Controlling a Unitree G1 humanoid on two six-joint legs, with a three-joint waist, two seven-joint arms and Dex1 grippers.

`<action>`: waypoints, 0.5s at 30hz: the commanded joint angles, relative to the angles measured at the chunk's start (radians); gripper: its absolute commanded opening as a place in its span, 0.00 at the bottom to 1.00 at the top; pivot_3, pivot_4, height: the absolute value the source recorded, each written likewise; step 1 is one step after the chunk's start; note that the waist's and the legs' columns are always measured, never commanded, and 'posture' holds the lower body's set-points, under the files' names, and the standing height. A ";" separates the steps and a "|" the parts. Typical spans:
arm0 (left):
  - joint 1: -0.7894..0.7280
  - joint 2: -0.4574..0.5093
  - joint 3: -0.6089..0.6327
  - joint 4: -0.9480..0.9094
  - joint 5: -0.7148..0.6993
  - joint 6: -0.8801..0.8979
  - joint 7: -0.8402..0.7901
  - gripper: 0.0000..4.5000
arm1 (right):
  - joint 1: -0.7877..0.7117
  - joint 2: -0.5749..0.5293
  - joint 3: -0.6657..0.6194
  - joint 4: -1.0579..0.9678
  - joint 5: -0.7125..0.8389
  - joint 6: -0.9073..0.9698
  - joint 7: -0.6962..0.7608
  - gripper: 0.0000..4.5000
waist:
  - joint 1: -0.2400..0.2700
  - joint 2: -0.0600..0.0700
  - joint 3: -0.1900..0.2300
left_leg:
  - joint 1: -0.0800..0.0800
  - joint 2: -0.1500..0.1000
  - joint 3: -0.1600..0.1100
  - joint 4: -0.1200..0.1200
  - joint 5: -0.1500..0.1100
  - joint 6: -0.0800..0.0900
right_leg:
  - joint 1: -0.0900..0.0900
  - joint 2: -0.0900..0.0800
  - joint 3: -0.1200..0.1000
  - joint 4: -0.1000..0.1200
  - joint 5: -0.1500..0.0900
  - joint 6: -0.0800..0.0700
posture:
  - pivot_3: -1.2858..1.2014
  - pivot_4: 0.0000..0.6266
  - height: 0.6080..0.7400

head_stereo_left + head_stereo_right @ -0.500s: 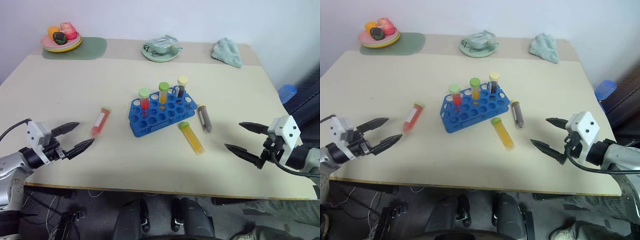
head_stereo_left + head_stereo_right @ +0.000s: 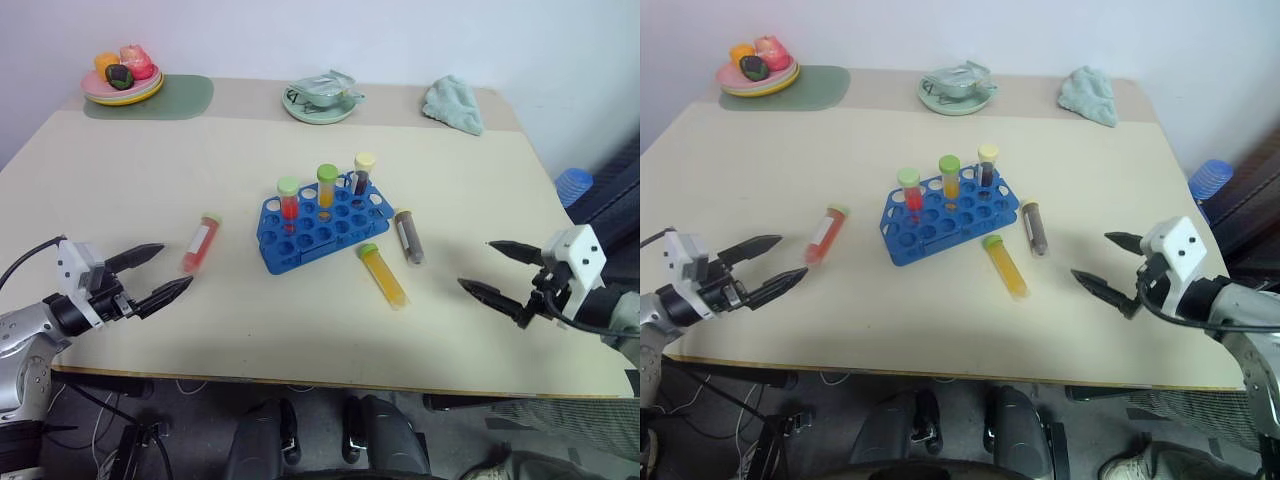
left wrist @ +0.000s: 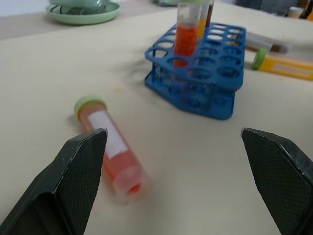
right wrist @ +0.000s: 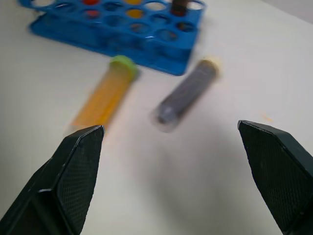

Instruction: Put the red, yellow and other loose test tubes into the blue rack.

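L wrist: red tube [image 3: 111,152] label; R wrist: brown tube [image 4: 186,94]. Both fingers apart.

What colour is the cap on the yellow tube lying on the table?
Green; the yellow tube's cap shows best in the right wrist view.

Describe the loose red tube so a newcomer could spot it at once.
Start at the blue rack in the middle of the table. Toward the robot's left lies the loose red tube, alone. Unlike the two loose tubes on the rack's other side, it has red liquid and a white label.
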 commanded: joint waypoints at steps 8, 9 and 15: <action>-0.081 0.001 -0.062 -0.136 -0.055 0.049 -0.039 1.00 | -0.393 -0.010 0.189 0.097 0.021 0.405 -0.165 1.00 | -0.001 0.001 0.001 | 0.000 0.000 0.000 0.000 0.003 -0.005 | 0.000 0.000 0.000 0.001 0.000 0.000 | 0.52 0.24 1.00; -0.091 0.006 -0.069 -0.150 -0.064 0.061 -0.051 1.00 | -0.442 0.003 0.211 0.122 0.021 0.452 -0.182 1.00 | -0.001 0.001 0.001 | 0.000 0.000 0.000 0.000 0.003 -0.005 | 0.000 0.000 0.000 0.001 0.000 0.000 | 0.52 0.24 1.00; -0.139 0.041 -0.117 -0.210 -0.100 0.142 -0.102 1.00 | -0.684 0.074 0.326 0.271 0.014 0.663 -0.236 1.00 | -0.002 0.001 0.001 | -0.006 0.000 0.001 0.002 0.003 -0.005 | -0.001 0.000 0.000 0.003 0.001 0.001 | 0.52 0.24 1.00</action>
